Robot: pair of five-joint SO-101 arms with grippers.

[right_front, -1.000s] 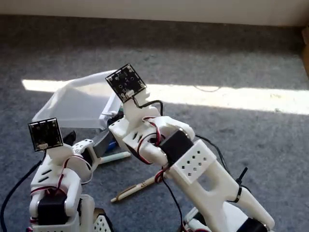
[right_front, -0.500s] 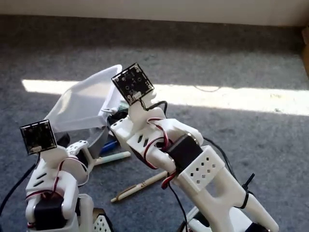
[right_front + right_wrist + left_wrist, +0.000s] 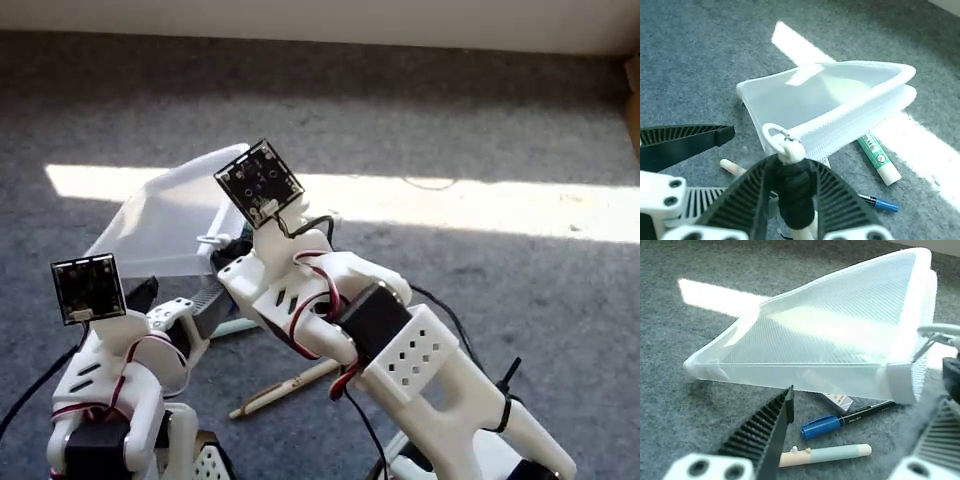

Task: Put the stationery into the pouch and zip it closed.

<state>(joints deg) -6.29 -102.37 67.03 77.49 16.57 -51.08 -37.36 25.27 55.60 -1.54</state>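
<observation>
The white mesh pouch [image 3: 170, 222] [image 3: 830, 335] [image 3: 825, 105] is held up off the grey carpet at one corner. My right gripper [image 3: 790, 170] is shut on the black zip pull cord [image 3: 796, 192] below its metal ring [image 3: 776, 136]. My left gripper [image 3: 855, 440] stands open, low and just in front of the pouch, with nothing in it. Under and beside the pouch lie a blue marker [image 3: 845, 421], a pastel pen [image 3: 825, 456] [image 3: 235, 325], a small eraser [image 3: 837, 401] and a green-and-white stick [image 3: 879, 159]. A beige pen [image 3: 285, 388] lies nearer the arm bases.
Grey carpet [image 3: 480, 120] runs all around, crossed by a bright band of sunlight [image 3: 480, 205]. A thin cable [image 3: 430, 183] lies on the sunlit strip. A pale wall edge [image 3: 320, 20] bounds the far side.
The right wrist rose and lifted the pouch's corner, then shifted slightly back to the left with the pouch still raised. The left arm shifted slightly near the pouch.
</observation>
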